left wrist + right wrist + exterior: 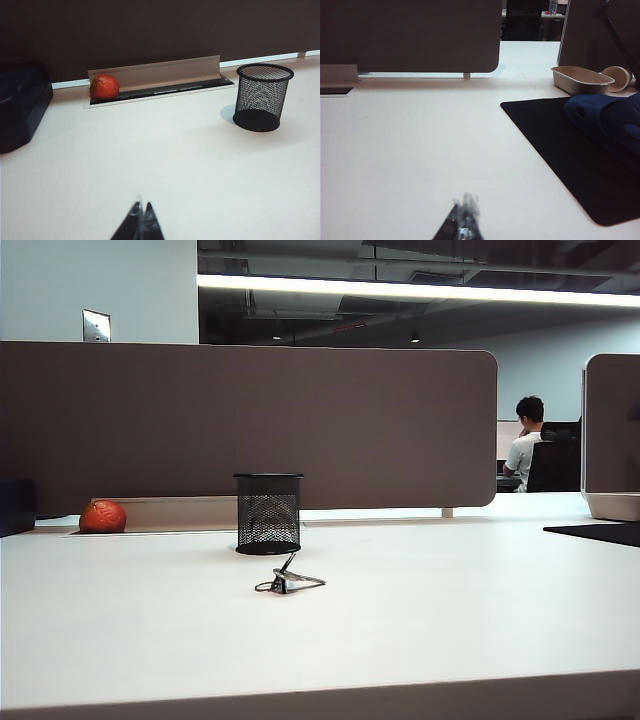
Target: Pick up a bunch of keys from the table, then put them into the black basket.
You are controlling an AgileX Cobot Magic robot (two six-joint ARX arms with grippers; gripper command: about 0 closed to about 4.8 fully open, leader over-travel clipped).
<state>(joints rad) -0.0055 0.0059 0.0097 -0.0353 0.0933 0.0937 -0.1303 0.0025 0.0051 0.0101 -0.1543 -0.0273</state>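
My small silvery-dark bunch of keys (288,582) lies on the wide white desk (450,600), just before the black wire-mesh basket (268,513). Left hand (141,220) looks pinched together, seemingly nearer; right hand (462,220) is closed, empty.

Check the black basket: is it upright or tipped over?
Upright: the black basket stands on its base on the table, rim up, with the bunch of keys lying in front.

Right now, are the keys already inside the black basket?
No, in the exterior view the bunch of keys lies on the white table in front of the black basket, outside it.
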